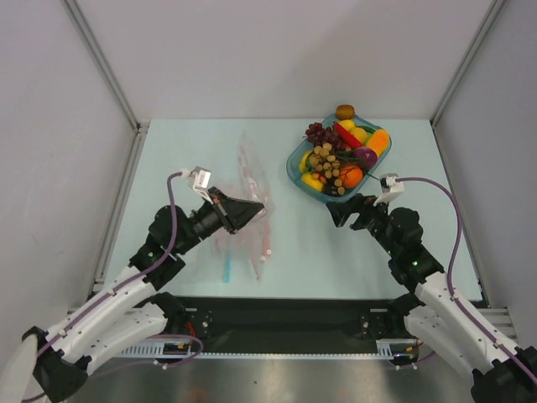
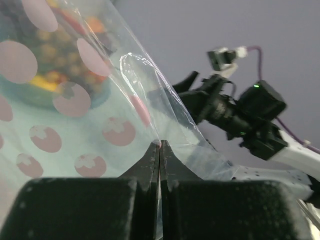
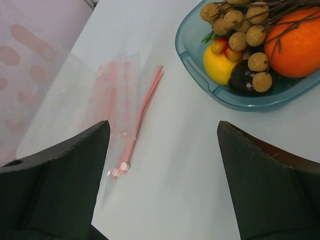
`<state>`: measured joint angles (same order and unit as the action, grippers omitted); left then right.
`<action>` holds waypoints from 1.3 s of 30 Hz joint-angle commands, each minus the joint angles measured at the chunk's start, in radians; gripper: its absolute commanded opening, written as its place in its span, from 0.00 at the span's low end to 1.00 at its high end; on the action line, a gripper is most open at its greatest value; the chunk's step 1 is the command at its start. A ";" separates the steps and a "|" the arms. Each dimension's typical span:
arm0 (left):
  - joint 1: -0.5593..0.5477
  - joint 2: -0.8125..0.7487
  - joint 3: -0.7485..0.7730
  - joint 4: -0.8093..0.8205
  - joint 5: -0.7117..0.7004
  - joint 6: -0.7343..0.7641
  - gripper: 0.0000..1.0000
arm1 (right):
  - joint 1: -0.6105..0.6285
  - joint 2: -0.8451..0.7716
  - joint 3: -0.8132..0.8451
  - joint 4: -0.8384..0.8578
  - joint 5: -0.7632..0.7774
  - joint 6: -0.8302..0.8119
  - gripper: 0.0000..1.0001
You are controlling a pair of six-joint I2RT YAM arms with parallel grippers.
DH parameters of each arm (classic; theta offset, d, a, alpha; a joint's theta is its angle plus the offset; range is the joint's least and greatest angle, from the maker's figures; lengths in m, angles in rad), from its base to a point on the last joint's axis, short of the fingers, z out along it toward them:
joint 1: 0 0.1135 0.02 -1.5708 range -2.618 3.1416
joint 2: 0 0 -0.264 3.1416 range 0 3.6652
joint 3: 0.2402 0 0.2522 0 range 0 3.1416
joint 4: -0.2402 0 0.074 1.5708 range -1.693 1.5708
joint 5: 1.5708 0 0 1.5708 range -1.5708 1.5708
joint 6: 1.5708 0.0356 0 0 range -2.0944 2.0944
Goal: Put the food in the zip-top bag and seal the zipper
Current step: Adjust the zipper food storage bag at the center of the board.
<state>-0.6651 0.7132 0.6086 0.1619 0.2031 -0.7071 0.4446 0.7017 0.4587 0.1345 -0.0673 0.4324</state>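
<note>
Since the left claw (image 2: pixel 159 145) pinches the zip-top bag (image 2: pixel 125 100) by thin film, it may slip before the wide right claw (image 3: pixel 162 127) fetches food (image 3: pixel 295 42) ahead.

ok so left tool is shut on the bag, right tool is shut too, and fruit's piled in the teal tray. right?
Not quite. The right tool is open: the right wrist view shows its fingers spread wide with nothing between them. The rest holds: left tool shut on the bag, fruit piled in the teal tray.
</note>
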 commanded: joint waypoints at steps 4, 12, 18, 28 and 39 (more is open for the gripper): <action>-0.186 0.149 0.154 0.152 -0.011 -0.009 0.00 | -0.015 -0.031 -0.008 -0.015 0.119 0.003 0.93; -0.212 0.232 0.172 0.111 -0.036 -0.066 0.05 | -0.029 -0.070 -0.026 -0.022 0.138 0.017 0.93; -0.065 0.181 0.018 0.041 -0.148 -0.075 0.20 | -0.032 -0.045 -0.020 -0.024 0.135 0.023 0.93; 0.113 0.031 0.008 -0.333 -0.465 0.014 1.00 | -0.032 -0.034 -0.018 -0.022 0.123 0.017 0.93; -0.111 0.085 0.048 -0.228 -0.531 0.225 0.98 | -0.032 0.091 0.038 -0.084 0.168 0.061 0.86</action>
<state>-0.6701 0.6647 0.5873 -0.0906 -0.3019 -0.5983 0.4156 0.7898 0.4473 0.0521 0.0650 0.4706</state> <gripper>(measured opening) 0.990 0.866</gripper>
